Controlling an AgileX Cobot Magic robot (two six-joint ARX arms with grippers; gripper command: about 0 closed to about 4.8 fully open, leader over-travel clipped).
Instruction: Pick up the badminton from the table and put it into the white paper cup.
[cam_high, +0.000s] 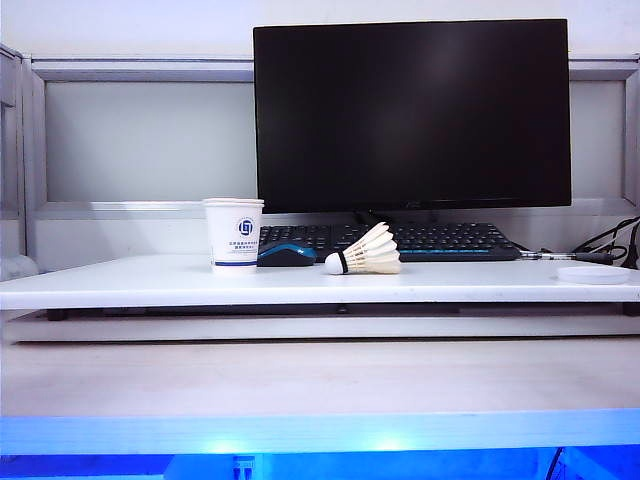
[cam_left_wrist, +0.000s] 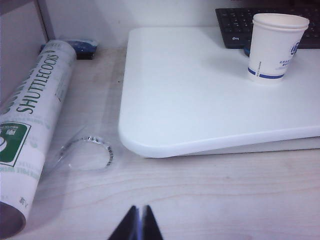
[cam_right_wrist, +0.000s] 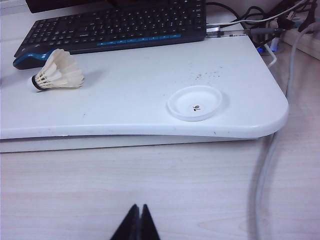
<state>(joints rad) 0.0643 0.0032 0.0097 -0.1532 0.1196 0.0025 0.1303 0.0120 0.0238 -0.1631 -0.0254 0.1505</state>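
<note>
The badminton (cam_high: 365, 254) lies on its side on the white table (cam_high: 150, 280), its cork tip pointing toward the white paper cup (cam_high: 234, 233); it also shows in the right wrist view as the badminton (cam_right_wrist: 57, 71). The cup (cam_left_wrist: 275, 46) stands upright with its mouth up. My left gripper (cam_left_wrist: 141, 208) is shut and empty, over the pale wood in front of the table's edge. My right gripper (cam_right_wrist: 138, 206) is likewise shut and empty, short of the table (cam_right_wrist: 150, 125). Neither gripper appears in the exterior view.
A black-and-blue mouse (cam_high: 286, 254) sits between cup and badminton, before a keyboard (cam_high: 420, 240) and monitor (cam_high: 411, 113). A white lid (cam_right_wrist: 195, 102) lies on the table's right part. A shuttlecock tube (cam_left_wrist: 30, 125) and clear cap (cam_left_wrist: 87, 152) lie at left. Cables (cam_right_wrist: 272, 145) trail at right.
</note>
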